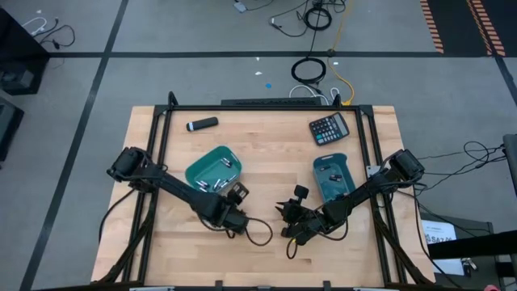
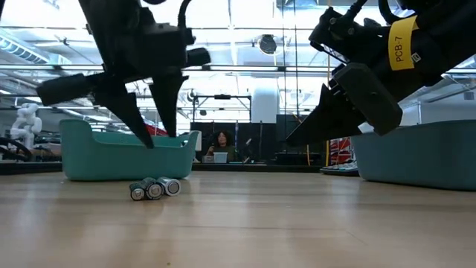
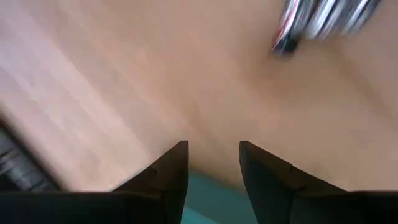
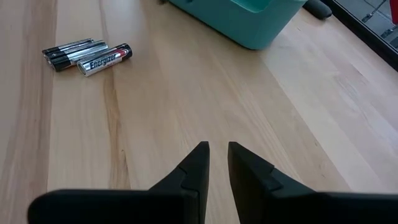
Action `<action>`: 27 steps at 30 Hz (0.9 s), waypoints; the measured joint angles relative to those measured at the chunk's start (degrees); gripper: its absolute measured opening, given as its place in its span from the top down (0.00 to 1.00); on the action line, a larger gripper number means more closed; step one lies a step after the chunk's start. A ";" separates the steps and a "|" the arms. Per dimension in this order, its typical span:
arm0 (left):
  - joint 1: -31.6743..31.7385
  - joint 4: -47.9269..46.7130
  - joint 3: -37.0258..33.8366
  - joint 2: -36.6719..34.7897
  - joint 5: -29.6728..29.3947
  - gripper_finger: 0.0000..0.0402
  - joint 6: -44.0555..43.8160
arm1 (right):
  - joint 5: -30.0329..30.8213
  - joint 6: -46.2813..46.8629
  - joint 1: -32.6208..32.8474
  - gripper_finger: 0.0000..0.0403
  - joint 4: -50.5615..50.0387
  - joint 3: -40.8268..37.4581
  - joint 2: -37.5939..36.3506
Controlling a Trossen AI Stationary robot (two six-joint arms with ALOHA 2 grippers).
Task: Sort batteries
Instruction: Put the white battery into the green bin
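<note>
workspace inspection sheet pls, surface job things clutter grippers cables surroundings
surface: light wooden table, bare across the front.
job's things: three loose batteries side by side on the wood; more batteries in the left teal bin; right teal bin holds a few small dark items, too small to identify.
clutter: black marker-like cylinder and calculator near the far edge.
grippers: left gripper open and empty, by the left bin's edge; right gripper empty above bare wood, fingers nearly together.
cables: loops trailing from both arms on the table; coiled cables on the floor beyond.
surroundings: grey floor; a person seated far behind the table.
</note>
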 joint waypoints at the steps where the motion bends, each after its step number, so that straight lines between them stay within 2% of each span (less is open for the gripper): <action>1: 0.04 -1.45 0.00 0.00 -0.58 0.62 -0.11 | 0.00 0.00 0.00 0.88 -0.03 0.02 0.00; 3: 0.17 -2.21 0.00 0.00 1.37 0.62 -0.75 | 0.00 0.00 0.00 0.88 -0.01 0.01 0.00; 7: -0.67 2.50 0.00 -0.28 13.15 0.62 -2.08 | 0.00 0.00 0.00 0.88 0.00 0.02 0.00; 9: -0.98 5.50 0.00 -0.28 16.56 0.62 -3.07 | 0.00 0.00 0.00 0.88 -0.01 0.02 0.00; 13: -1.89 11.16 0.00 -0.28 19.12 0.62 -3.45 | 0.00 0.00 0.00 0.88 -0.01 0.02 0.00; 17: -3.22 12.30 0.02 0.15 22.30 0.62 -2.72 | -0.01 0.00 0.00 0.88 -0.01 0.02 0.00; 27: -4.62 12.31 0.00 3.11 22.06 0.70 0.01 | 0.00 0.00 0.02 0.88 0.09 0.02 0.00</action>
